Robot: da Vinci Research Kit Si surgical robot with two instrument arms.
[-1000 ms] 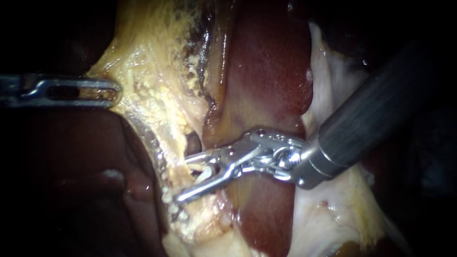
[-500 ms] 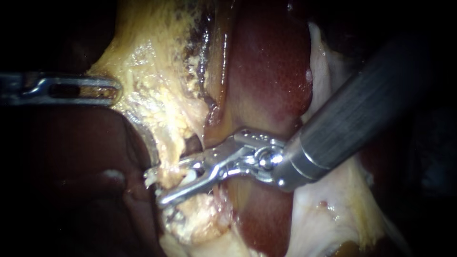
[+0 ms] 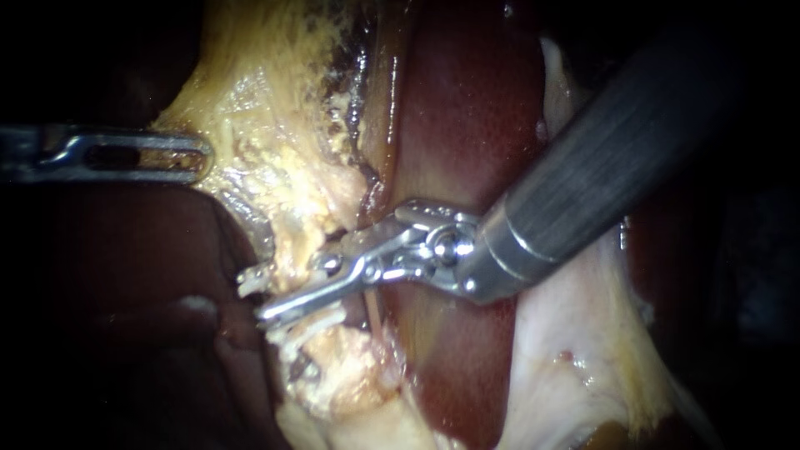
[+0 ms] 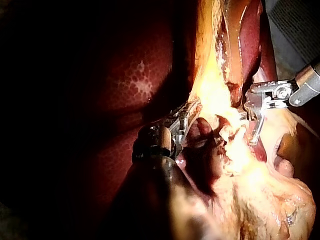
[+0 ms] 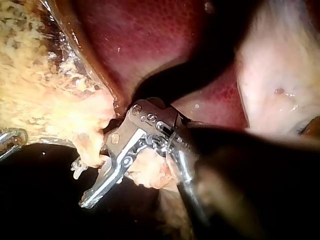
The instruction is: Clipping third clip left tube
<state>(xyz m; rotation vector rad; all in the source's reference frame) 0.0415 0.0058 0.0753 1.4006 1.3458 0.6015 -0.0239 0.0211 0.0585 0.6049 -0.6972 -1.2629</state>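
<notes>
My right instrument (image 3: 254, 296) comes in from the upper right, its jaws open. They straddle the yellowish tube strand (image 3: 293, 268) under the fatty tissue. The lower jaw lies in front of the strand and the upper one is mostly hidden behind it. A pale clip end (image 3: 248, 280) shows at the upper tip. In the right wrist view the right instrument (image 5: 82, 187) shows one jaw, with tissue (image 5: 92, 150) covering the other. My left instrument (image 3: 196, 156) is shut on the edge of the yellow fatty tissue (image 3: 267, 167). The left wrist view shows the left instrument (image 4: 187, 112) holding it.
Dark red liver (image 3: 467, 125) lies behind the right instrument's wrist, with more liver (image 3: 125, 292) in shadow at lower left. Pale membrane (image 3: 575, 350) spreads at lower right. A whitish clip-like piece (image 3: 312, 323) sits just below the lower jaw.
My right instrument has slid left and slightly up, so its jaws now reach across the strand with a narrower gap. The left instrument has stayed in place.
</notes>
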